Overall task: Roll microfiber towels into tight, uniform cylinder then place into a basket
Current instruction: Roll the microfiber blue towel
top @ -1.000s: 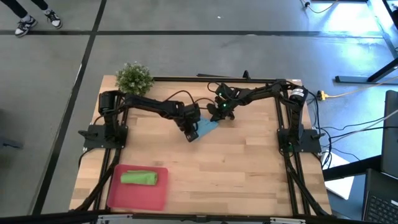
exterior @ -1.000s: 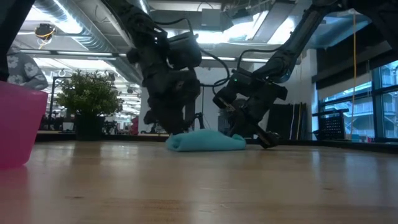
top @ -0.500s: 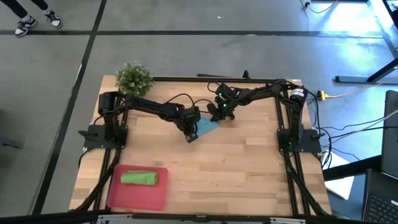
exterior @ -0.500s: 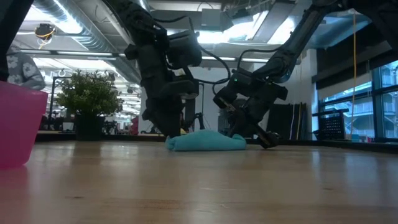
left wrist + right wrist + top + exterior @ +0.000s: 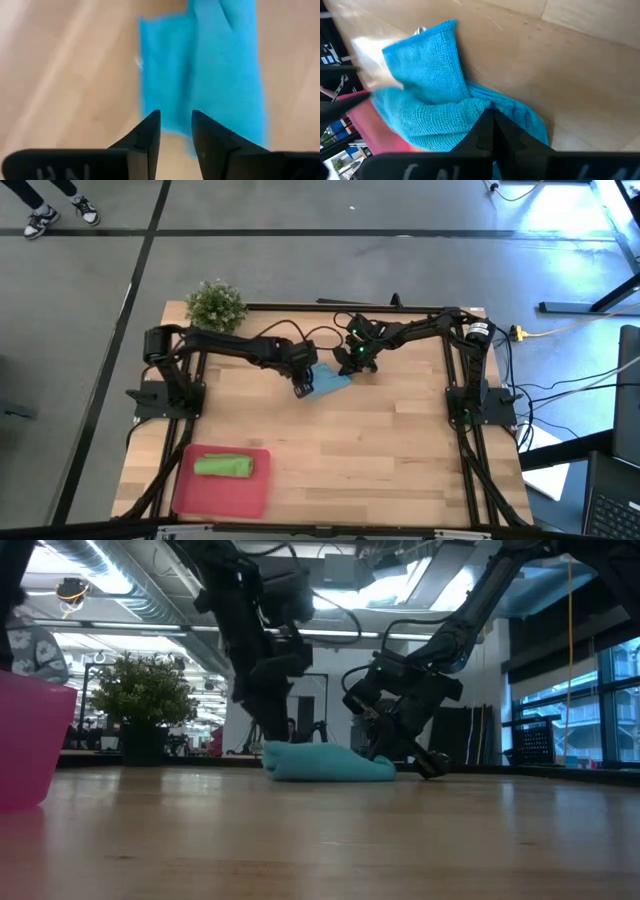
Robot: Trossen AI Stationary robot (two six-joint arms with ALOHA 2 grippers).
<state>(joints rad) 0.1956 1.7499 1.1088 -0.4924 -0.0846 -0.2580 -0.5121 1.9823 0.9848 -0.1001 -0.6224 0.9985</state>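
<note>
A: High view, item one?
B: Light blue towel [image 5: 329, 382], partly folded, on the table [image 5: 400, 450] toward the far edge, near its middle. Left gripper [image 5: 302, 387] at the towel's left end, right gripper [image 5: 352, 364] at its right end.

A: Other stock in that view?
B: Basket [image 5: 190, 490], pinkish-red, at the near left corner, holding a rolled lime green towel [image 5: 223, 466]. Small plant [image 5: 215, 304] at the far left corner.

A: Low view?
B: Light blue towel [image 5: 328, 764] lies bunched on the tabletop. Left gripper [image 5: 270, 738] rises above its left end, right gripper [image 5: 392, 755] at its right end. Basket [image 5: 28, 745] wall at the picture's left, plant [image 5: 143, 690] behind it.

A: Left wrist view?
B: Fingers [image 5: 146, 132] stand a narrow gap apart, nothing between them, just over the edge of the light blue towel [image 5: 220, 70], which is blurred.

A: Right wrist view?
B: Right gripper [image 5: 492, 122] fully closed, fingers pressed together, tips against the light blue towel's [image 5: 437, 95] folds. Whether cloth is pinched between them cannot be told.
</note>
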